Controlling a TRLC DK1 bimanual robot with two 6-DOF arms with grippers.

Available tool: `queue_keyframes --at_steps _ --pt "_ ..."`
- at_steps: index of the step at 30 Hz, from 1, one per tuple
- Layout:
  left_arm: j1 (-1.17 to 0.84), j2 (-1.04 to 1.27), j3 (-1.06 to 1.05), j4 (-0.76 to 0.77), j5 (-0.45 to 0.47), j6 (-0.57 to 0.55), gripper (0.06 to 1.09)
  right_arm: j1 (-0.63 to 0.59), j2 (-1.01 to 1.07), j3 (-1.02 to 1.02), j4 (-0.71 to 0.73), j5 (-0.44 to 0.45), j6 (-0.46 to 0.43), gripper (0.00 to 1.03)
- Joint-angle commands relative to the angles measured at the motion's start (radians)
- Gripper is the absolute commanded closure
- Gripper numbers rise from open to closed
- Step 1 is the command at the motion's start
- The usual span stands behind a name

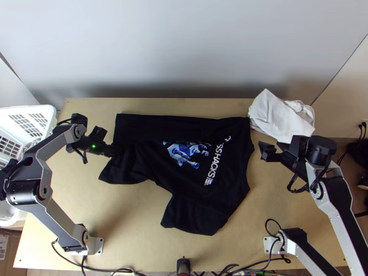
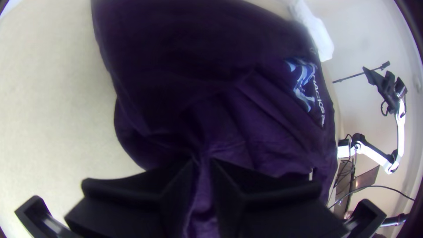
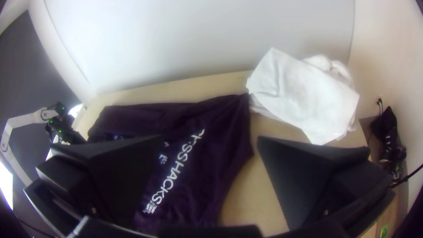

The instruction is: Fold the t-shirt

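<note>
Black t-shirt (image 1: 193, 177): layout and grip status

The garment lies on the light wooden table (image 1: 124, 216), across its middle, print upward. Its far edge runs nearly straight; its near outline is uneven, with one part reaching toward my side of the table and creases running from the gripped part.

Left gripper (image 1: 113, 151): positioned at the shirt's left side. I read its two fingers as closed on the shirt, with a gathered ridge of fabric pinched between them in the left wrist view.

Right gripper (image 1: 268, 152): positioned off the shirt's right side, apart from the fabric. I see its fingers spread wide, with nothing between them in their grip.

Adjacent items: a white cloth (image 1: 278, 117) sits loosely bunched at the table's far right corner, just beside the shirt's far right corner. I also have a white plastic basket (image 1: 49, 110) at the table's left edge, beyond the left arm.
</note>
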Motion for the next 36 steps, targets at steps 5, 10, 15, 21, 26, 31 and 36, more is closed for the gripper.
queue_keyframes --at_steps 5,10,15,21,26,31,36 --pt "0.012 -0.049 -0.018 0.022 0.012 0.006 1.05 0.000 0.002 0.009 0.002 0.000 0.001 0.05" --pt "0.046 -0.126 -0.044 0.000 0.008 0.023 1.05 0.000 0.002 0.013 0.000 0.000 0.001 0.05" --pt "0.066 -0.247 -0.106 -0.124 0.006 0.113 1.05 -0.002 0.002 0.013 0.000 0.000 -0.001 0.05" --pt "0.070 -0.497 -0.261 -0.195 0.006 0.184 1.05 -0.002 0.008 0.020 0.000 0.000 -0.003 0.05" --pt "0.089 -0.551 -0.366 -0.287 0.005 0.247 1.05 0.000 0.010 0.027 -0.002 0.000 -0.003 0.05" --pt "0.095 -0.566 -0.434 -0.351 0.003 0.311 1.05 0.000 0.003 0.036 -0.009 0.000 -0.003 0.05" --pt "0.093 -0.601 -0.432 -0.353 0.005 0.317 1.05 0.070 -0.003 0.058 -0.028 -0.002 -0.004 0.05"
